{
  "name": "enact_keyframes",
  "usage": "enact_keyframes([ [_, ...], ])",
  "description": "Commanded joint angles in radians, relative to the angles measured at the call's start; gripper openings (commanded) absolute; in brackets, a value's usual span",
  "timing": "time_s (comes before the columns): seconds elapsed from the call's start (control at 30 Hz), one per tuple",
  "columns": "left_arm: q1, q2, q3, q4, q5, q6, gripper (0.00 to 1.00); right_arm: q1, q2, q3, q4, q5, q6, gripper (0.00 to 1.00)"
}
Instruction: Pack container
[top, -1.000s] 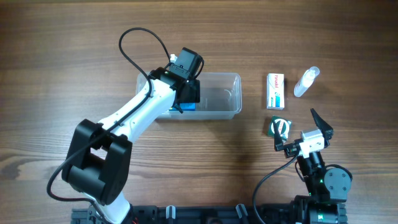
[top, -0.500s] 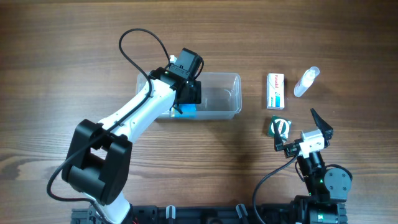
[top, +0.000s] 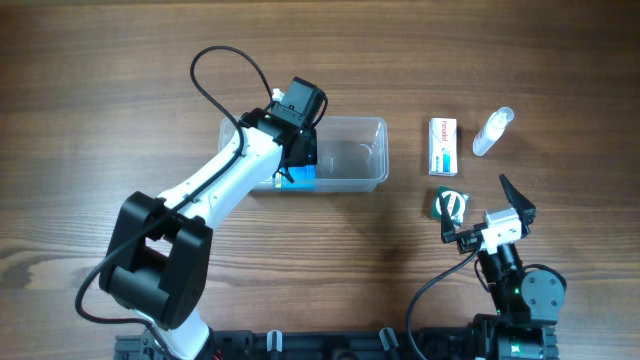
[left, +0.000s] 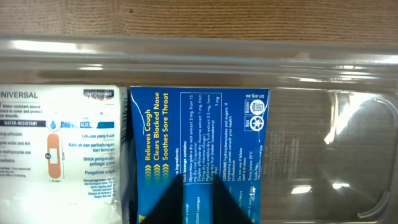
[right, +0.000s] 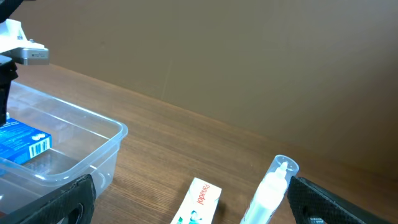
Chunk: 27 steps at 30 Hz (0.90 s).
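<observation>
Wooden table (top: 100, 80) bears the clear, rounded-corner container (top: 378, 150) — blue box (left: 199, 124) inside — left gripper (left: 199, 182) nearly closed above, right gripper (right: 189, 198) spread wide.

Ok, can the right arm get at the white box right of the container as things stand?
Probably yes. The white box lies in the open ahead of the right gripper, jaws open; only a small green item lies near the path.

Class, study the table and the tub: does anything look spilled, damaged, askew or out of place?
Nothing stands out. In the container, the blue lozenge box lies flat, squarely beside the white plaster box. The white carton and small clear bottle sit on the table, with nothing spilled.
</observation>
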Motion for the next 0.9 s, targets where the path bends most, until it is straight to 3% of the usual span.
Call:
enact_keyframes([
  [0.0, 0.0, 0.01, -0.01, 0.002, -0.002, -0.003, 0.09, -0.004, -0.003, -0.001, 0.006, -0.017, -0.01, 1.0],
  [0.17, 0.01, -0.014, -0.009, -0.008, -0.002, -0.002, 0.04, -0.004, -0.003, -0.001, 0.006, -0.017, -0.009, 1.0],
  [0.3, 0.056, -0.138, -0.008, -0.016, -0.003, -0.002, 0.04, -0.004, -0.003, -0.001, 0.006, -0.017, -0.01, 1.0],
  [0.4, 0.157, -0.266, -0.008, -0.018, -0.003, -0.002, 0.11, -0.004, -0.003, -0.001, 0.006, -0.017, -0.01, 1.0],
  [0.53, 0.35, -0.378, -0.008, -0.045, -0.003, 0.029, 0.44, -0.004, -0.003, -0.001, 0.006, -0.017, -0.01, 1.0],
  [0.6, 0.456, -0.411, -0.008, -0.07, -0.028, 0.032, 0.91, -0.004, -0.003, -0.001, 0.006, -0.017, -0.01, 1.0],
  [0.63, 0.529, -0.423, -0.008, -0.082, -0.029, 0.032, 1.0, -0.004, -0.003, -0.001, 0.006, -0.017, -0.01, 1.0],
  [0.77, 0.711, -0.422, -0.008, -0.095, -0.027, 0.031, 1.0, -0.004, -0.003, -0.001, 0.006, -0.017, -0.01, 1.0],
  [0.87, 0.768, -0.422, -0.008, -0.119, -0.013, 0.024, 1.0, -0.004, -0.003, -0.001, 0.006, -0.017, -0.009, 1.0],
])
